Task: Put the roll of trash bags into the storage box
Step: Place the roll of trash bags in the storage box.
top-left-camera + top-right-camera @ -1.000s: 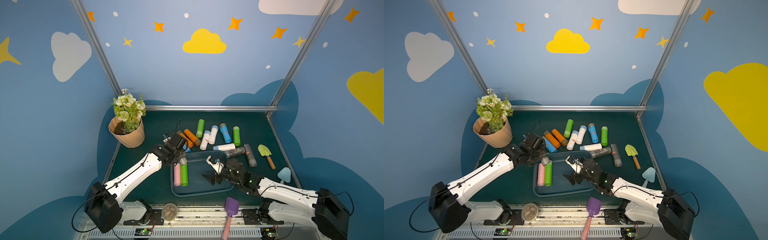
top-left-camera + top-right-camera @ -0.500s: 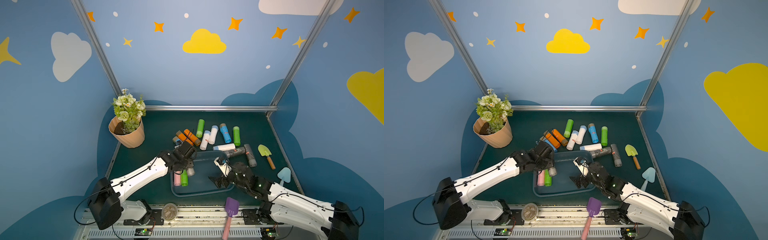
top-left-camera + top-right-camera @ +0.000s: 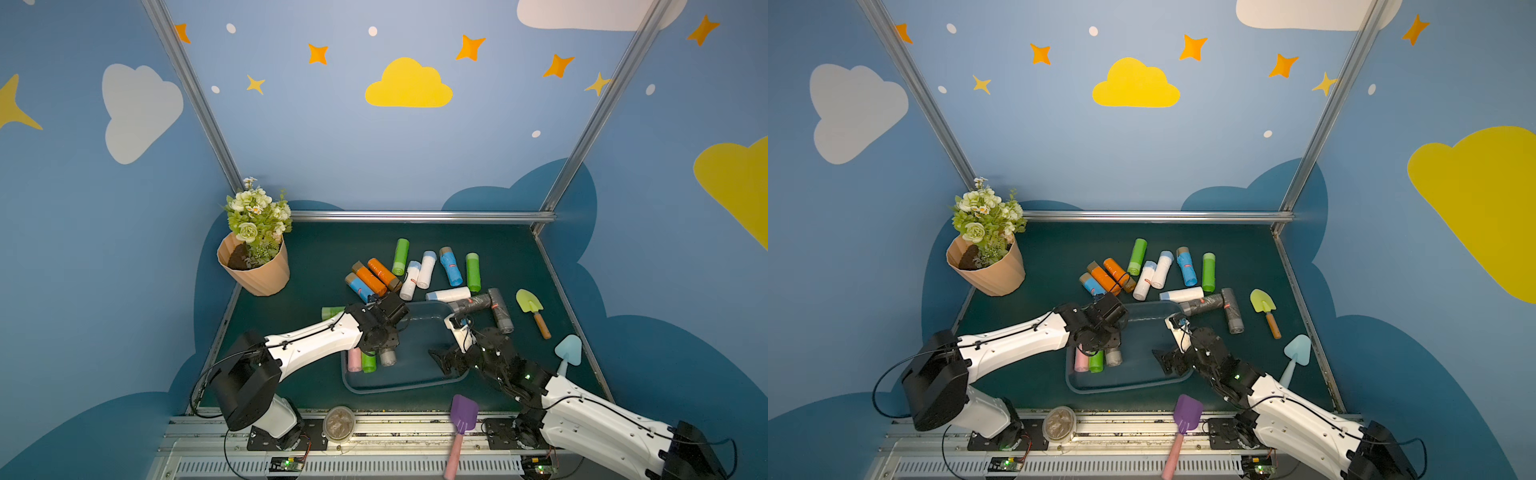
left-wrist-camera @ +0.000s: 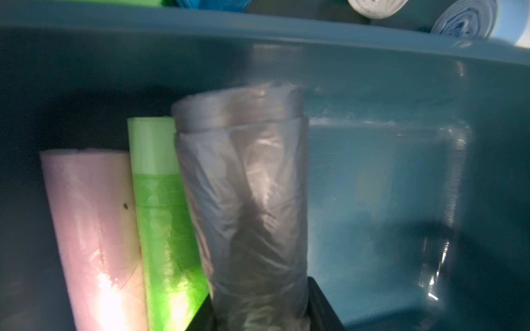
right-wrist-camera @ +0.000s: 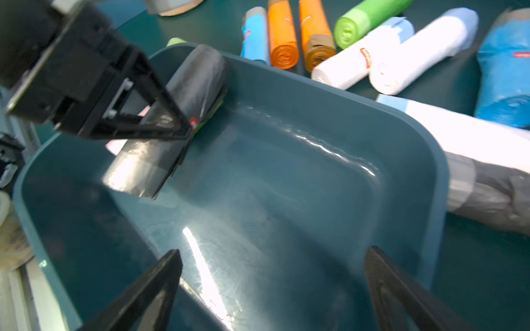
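Grey roll of trash bags clamped in left hand, low inside storage box, just beside green roll and pink roll. Right hand spread wide, empty, over bare half. If let go tilted, may ride onto green roll or trundle off; may clip right hand on withdrawal.

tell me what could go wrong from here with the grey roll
The left claw holds the grey roll right beside the green roll in the storage box; on release it may ride up on it or roll away across the bare floor. The right claw hangs open over the same box, close by; the two could collide when the left withdraws.
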Action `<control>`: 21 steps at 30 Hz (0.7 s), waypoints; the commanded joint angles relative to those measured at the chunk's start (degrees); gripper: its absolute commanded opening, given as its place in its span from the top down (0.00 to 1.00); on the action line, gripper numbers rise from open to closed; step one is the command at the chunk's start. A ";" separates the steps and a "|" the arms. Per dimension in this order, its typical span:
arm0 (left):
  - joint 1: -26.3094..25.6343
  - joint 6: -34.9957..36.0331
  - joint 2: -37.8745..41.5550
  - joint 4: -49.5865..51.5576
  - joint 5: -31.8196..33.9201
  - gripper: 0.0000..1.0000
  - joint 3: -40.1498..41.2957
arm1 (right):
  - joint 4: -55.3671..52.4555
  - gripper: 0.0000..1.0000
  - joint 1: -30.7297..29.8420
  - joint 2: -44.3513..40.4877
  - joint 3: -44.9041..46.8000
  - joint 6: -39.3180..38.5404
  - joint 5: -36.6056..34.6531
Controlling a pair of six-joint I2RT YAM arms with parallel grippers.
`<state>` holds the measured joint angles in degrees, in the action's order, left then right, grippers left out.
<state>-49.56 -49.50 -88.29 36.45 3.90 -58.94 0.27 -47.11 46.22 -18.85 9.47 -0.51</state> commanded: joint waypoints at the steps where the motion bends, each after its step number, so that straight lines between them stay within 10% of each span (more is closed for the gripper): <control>1: -0.18 1.56 -1.75 0.46 0.49 0.59 -1.96 | 1.60 0.03 1.77 -0.62 1.00 1.77 2.39; 21: -0.21 3.44 -12.18 10.72 6.48 0.59 -9.22 | 3.60 0.03 7.01 4.31 0.38 6.47 9.43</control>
<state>-49.58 -46.65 -99.94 44.34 7.79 -66.65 2.79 -40.95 49.41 -18.24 14.22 7.38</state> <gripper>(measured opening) 0.413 0.968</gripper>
